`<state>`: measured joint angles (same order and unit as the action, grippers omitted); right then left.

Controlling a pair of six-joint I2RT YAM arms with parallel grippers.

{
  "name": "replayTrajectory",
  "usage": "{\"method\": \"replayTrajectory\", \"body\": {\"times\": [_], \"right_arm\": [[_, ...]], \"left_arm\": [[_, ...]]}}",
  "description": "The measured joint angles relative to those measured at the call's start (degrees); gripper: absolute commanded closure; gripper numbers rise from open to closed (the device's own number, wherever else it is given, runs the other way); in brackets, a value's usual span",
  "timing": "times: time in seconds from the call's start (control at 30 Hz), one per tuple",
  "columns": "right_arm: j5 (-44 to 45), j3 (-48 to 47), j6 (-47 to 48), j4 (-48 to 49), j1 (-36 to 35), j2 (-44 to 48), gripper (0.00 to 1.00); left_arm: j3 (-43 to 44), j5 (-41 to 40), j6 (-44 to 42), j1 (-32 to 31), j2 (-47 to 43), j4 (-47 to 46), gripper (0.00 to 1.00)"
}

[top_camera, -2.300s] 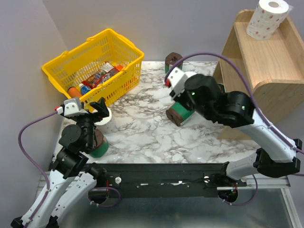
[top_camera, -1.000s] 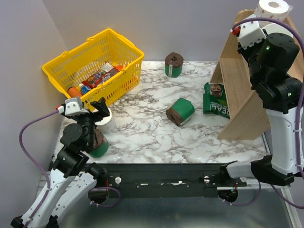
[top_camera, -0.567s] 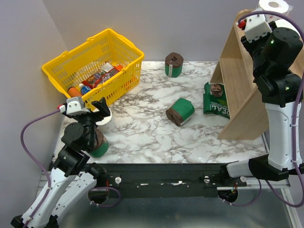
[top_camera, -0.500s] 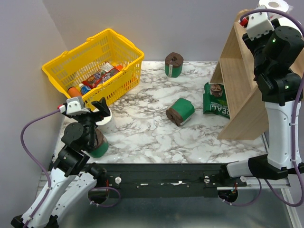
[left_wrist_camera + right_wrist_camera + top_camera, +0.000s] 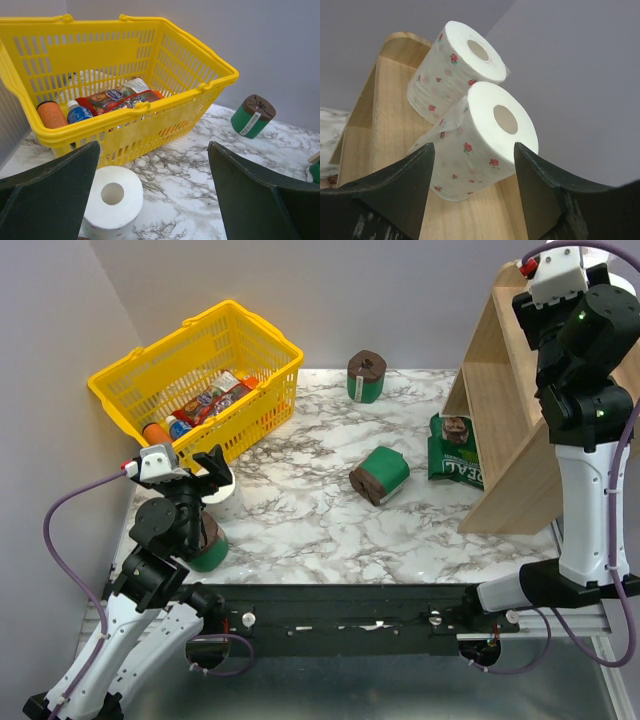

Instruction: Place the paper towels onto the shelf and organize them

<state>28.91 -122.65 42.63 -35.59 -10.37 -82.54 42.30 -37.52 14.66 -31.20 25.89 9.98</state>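
Two white paper towels with red dots lie on the top tier of the wooden shelf (image 5: 375,135). The near roll leans on the far roll. My right gripper (image 5: 472,147) is open, a finger on each side of the near roll, with a gap showing on the left. My right arm (image 5: 585,350) reaches up over the shelf (image 5: 500,400). A third white roll (image 5: 112,200) stands upright by the basket, and my left gripper (image 5: 152,150) is open above it (image 5: 205,468).
A yellow basket (image 5: 140,380) of groceries sits at the back left. Green rolls with brown ends: one upright at the back (image 5: 367,375), one lying mid-table (image 5: 380,475), one under my left arm (image 5: 208,548). A green packet (image 5: 455,455) lies at the shelf's foot.
My right arm swung from the middle of the table up to the shelf top, where a second white roll now lies. Its jaws have widened. The left arm has not moved.
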Motion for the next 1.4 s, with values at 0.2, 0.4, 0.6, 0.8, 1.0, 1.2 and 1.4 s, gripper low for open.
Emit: {"method": "replayTrajectory", "body": {"times": [0.2, 0.4, 0.6, 0.8, 1.0, 1.2, 1.4], "right_arm": [[0.13, 0.24, -5.86, -0.98, 0.00, 2.10, 0.25], [0.98, 1.66, -13.44, -3.21, 0.00, 2.73, 0.30], [-2.01, 4.61, -23.43, -7.43, 0.00, 4.24, 0.33], [-5.81, 4.74, -29.64, -11.56, 0.00, 5.18, 0.34], [-14.05, 7.04, -35.78, -14.47, 0.00, 9.31, 0.43], [-19.43, 18.47, -37.51, -13.49, -7.13, 18.01, 0.41], [-22.12, 25.40, -38.07, -13.66, -11.80, 20.31, 0.42]], "left_arm": [[0.00, 0.00, 0.00, 0.02, 0.00, 0.00, 0.01], [0.00, -0.02, 0.00, 0.02, -0.04, 0.02, 0.01], [0.00, -0.02, -0.02, 0.02, -0.13, 0.00, 0.01], [0.00, -0.07, 0.02, 0.02, -0.09, 0.02, 0.01], [0.00, -1.25, 0.44, 0.00, 1.27, 0.61, 0.01], [4.48, -3.19, 4.09, 0.00, 7.23, 9.29, 0.01], [12.66, -3.39, 8.17, 0.11, 17.51, 21.27, 0.02]]}}
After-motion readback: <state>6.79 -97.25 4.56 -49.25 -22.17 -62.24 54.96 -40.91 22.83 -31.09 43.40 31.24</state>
